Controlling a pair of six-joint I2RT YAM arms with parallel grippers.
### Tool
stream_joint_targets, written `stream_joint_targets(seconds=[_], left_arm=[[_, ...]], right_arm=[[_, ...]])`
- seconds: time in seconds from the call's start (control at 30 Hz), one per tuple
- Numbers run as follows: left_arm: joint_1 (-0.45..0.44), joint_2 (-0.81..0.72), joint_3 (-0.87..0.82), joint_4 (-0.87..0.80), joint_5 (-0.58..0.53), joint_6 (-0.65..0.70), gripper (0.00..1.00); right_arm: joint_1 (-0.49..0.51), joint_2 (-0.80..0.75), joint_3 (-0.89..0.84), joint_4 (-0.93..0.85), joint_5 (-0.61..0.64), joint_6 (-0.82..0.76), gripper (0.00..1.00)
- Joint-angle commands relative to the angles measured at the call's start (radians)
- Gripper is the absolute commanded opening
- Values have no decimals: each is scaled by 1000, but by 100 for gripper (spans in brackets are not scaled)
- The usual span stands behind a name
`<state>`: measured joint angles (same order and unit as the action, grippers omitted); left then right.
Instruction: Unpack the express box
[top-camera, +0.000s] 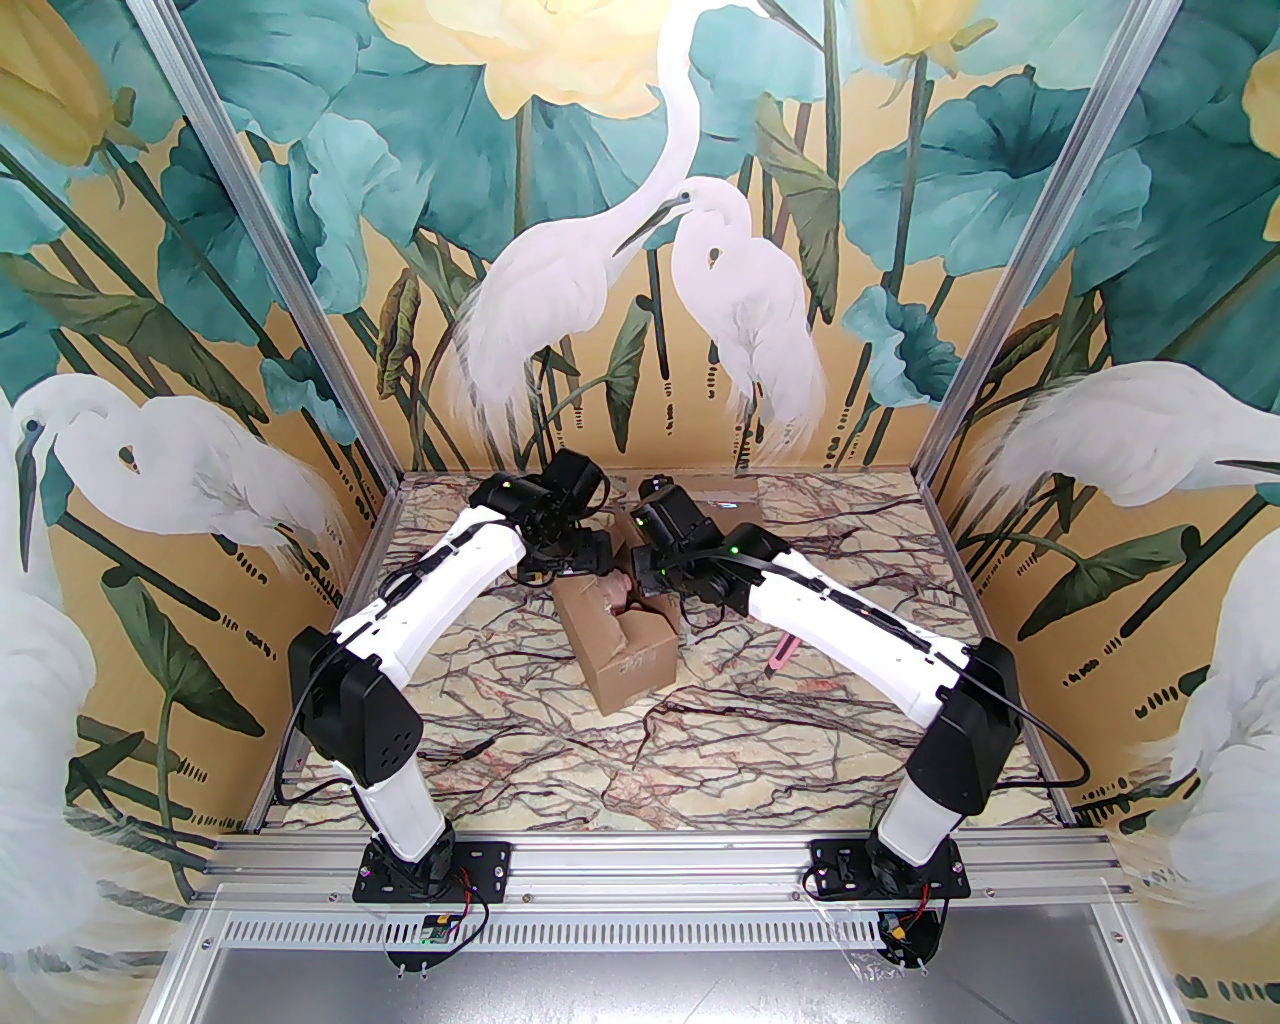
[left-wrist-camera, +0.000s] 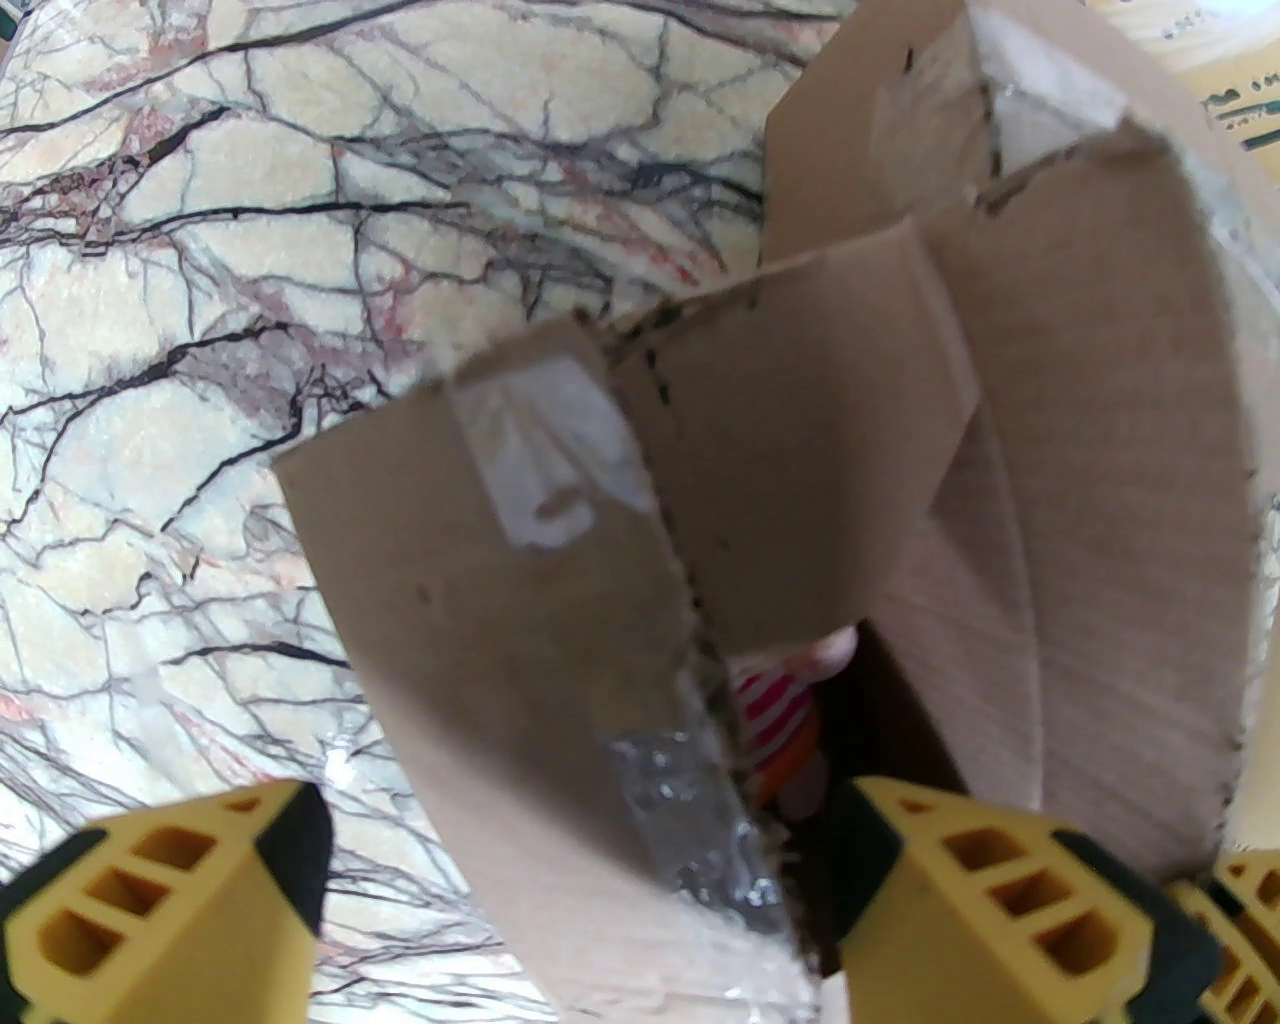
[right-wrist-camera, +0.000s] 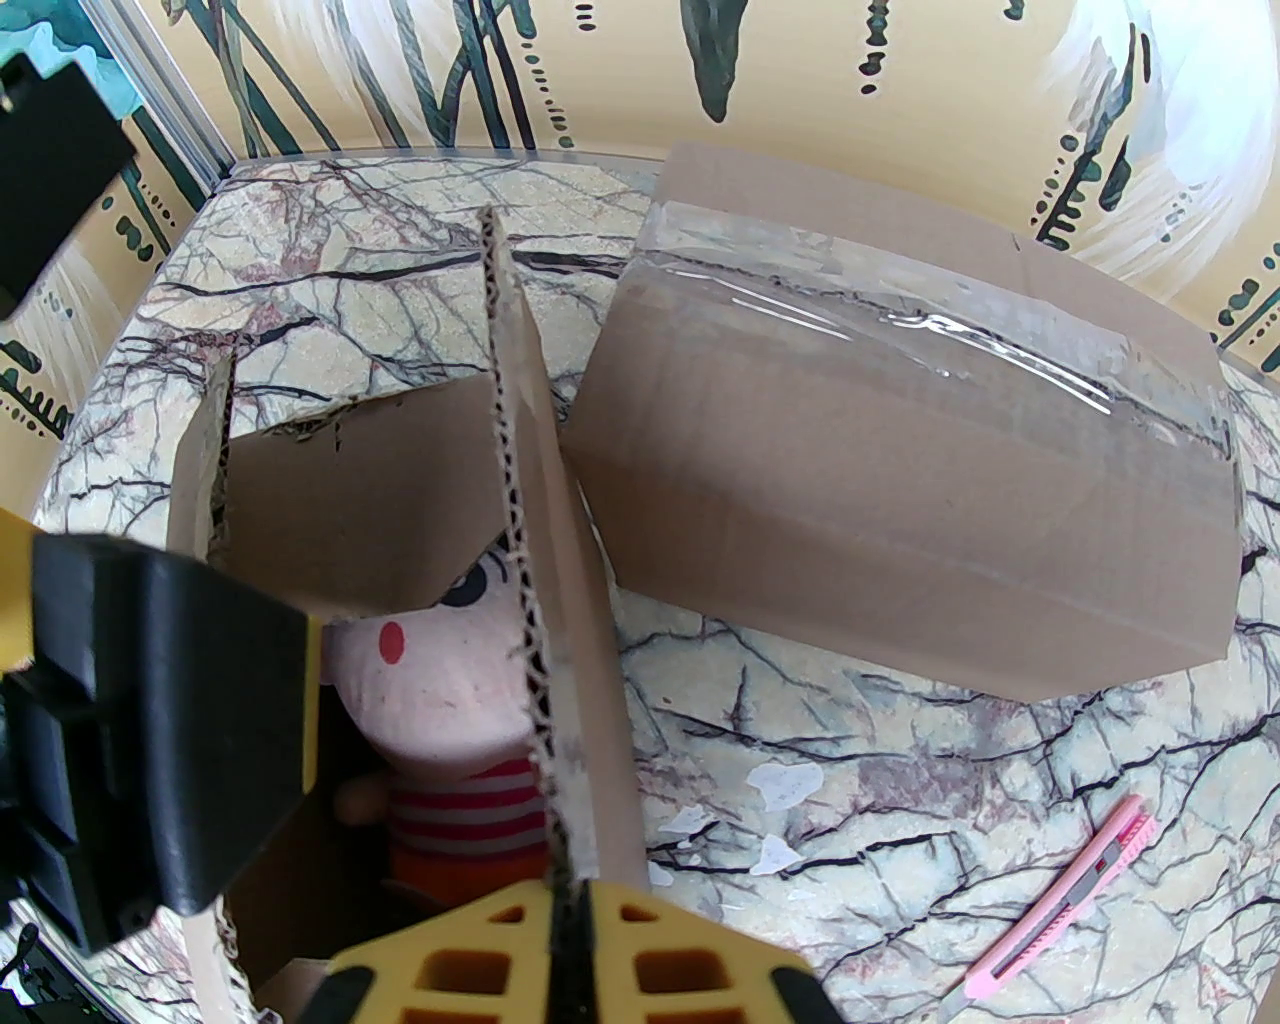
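The express box (top-camera: 625, 650) stands mid-way on the desk (top-camera: 700, 760), flaps raised. One flap (right-wrist-camera: 545, 600) is pinched by the right fingers (right-wrist-camera: 660, 960) and should be held back while the spread left fingers (left-wrist-camera: 1000, 900) are lowered around the opposite flap.

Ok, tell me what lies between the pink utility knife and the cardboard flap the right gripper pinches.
Right wrist view: bare marble-patterned tabletop with a few small white flecks; nothing else.

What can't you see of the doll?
Legs of the doll, right wrist view: hidden behind the right hand.
Its face, same view: partly covered by a flap.
Top view: box opening mostly hidden under both arms.
Left wrist view: doll blurred, mostly behind cardboard.
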<state>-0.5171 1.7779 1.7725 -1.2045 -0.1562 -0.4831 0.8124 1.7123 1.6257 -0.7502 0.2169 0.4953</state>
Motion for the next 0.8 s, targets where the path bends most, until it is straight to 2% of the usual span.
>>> stream_joint_targets(seconds=[0.0,0.4,0.77], left_arm=[[8,27,44,-38,33,41,80],[39,-30,49,-95,76,136,57],[85,-173,-83,-64,167,130,35]], right_arm=[[4,-41,-7,25,14,27,11],[-11,-54,-24,21,21,41,11],[-41,-66,-52,29,4,63,10]])
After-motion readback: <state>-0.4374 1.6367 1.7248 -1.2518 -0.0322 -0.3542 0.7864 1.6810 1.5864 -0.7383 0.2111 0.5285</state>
